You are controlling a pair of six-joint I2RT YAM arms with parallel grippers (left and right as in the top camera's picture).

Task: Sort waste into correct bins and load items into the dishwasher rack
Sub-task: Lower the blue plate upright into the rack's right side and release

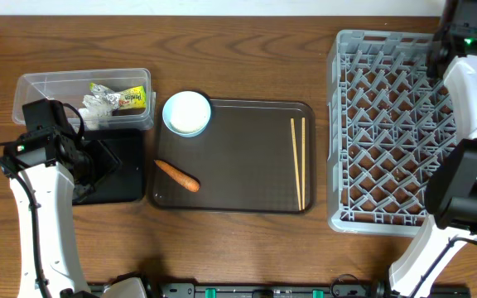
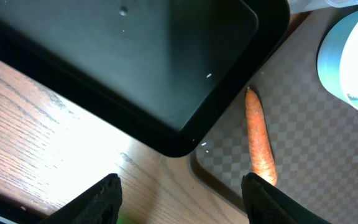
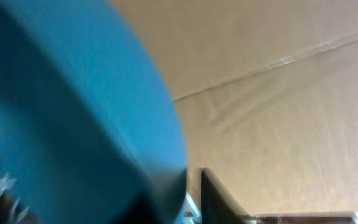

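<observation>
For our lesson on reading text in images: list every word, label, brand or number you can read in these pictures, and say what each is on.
On the wrapper in the tub: dark printing on yellow, too small to read.
No other text, number or sign shows in any view.

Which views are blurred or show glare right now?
Overhead: sharp and evenly lit across the dishwasher rack. Left wrist: crisp on the carrot, with small bright specks on the black tray. Right wrist: badly out of focus, a blurred blue surface filling the left side.
</observation>
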